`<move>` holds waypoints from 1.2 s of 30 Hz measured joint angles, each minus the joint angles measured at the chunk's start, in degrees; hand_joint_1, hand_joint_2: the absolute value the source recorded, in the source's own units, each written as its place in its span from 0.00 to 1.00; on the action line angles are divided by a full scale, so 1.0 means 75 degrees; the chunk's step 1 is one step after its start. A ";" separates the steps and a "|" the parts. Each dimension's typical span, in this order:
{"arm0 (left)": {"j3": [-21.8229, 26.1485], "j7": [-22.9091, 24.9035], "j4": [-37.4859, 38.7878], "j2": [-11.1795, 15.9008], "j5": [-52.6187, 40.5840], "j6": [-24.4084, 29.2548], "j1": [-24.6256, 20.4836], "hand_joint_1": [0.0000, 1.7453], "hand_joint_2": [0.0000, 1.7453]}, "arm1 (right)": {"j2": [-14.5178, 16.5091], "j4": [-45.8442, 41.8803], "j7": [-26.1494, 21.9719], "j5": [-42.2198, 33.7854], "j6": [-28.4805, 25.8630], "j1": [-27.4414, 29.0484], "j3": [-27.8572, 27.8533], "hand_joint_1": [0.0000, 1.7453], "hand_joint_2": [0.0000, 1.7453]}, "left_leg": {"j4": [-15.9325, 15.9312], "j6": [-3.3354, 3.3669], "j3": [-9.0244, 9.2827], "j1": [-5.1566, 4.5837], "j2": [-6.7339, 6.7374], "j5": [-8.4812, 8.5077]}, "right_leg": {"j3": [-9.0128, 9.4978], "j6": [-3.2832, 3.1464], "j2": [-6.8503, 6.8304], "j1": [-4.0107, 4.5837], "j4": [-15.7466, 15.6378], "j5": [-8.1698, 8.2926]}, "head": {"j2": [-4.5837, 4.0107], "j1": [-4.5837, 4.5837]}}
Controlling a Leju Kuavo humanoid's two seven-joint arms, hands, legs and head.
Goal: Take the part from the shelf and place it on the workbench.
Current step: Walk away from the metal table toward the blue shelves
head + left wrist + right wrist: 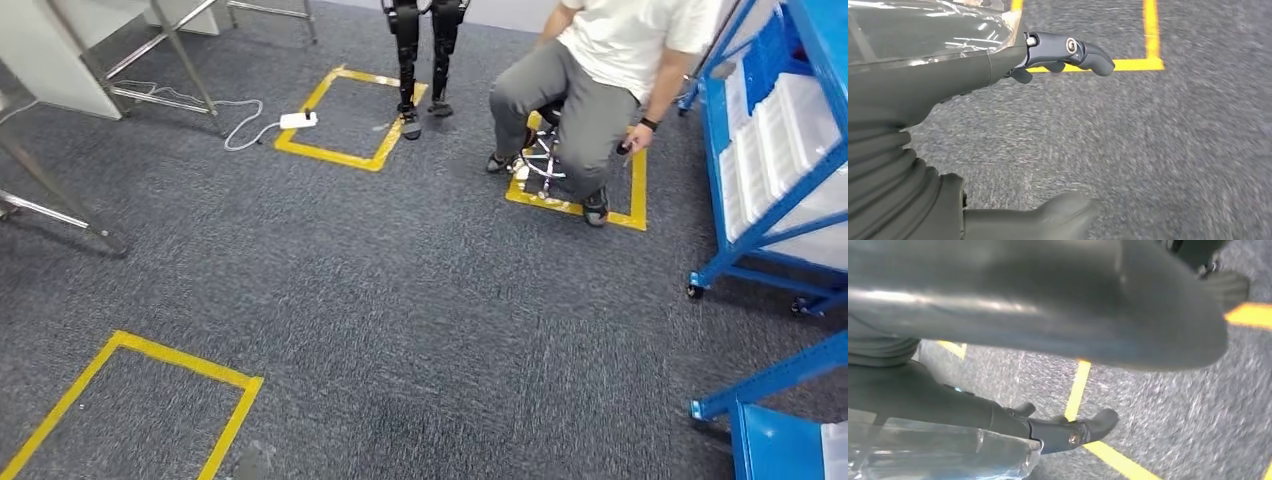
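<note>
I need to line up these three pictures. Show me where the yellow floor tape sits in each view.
Head view: yellow floor tape outlines squares at lower left, upper middle, and under the seated person.
Left wrist view: a taped corner lies past the left hand.
Right wrist view: strips run behind the right hand.
Shared landmark: the grey carpet. I cannot tell which square each wrist view shows.

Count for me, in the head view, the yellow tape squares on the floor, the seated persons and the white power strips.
Yellow tape squares: 3
Seated person: 1
White power strip: 1
Total: 5
</note>
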 joint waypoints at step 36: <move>0.0001 0.0161 0.0017 0.0026 -0.0126 -0.0047 0.0002 0.00 1.00 | 0.0015 0.0000 0.0034 0.0026 0.0015 0.0005 0.0006 0.00 0.00 | 0.1618 -0.0019 -0.0790 0.0056 -0.0450 -0.0511 | -0.0056 -0.0133 0.0534 0.0062 0.0095 0.0004 | 0.0000 -0.0021</move>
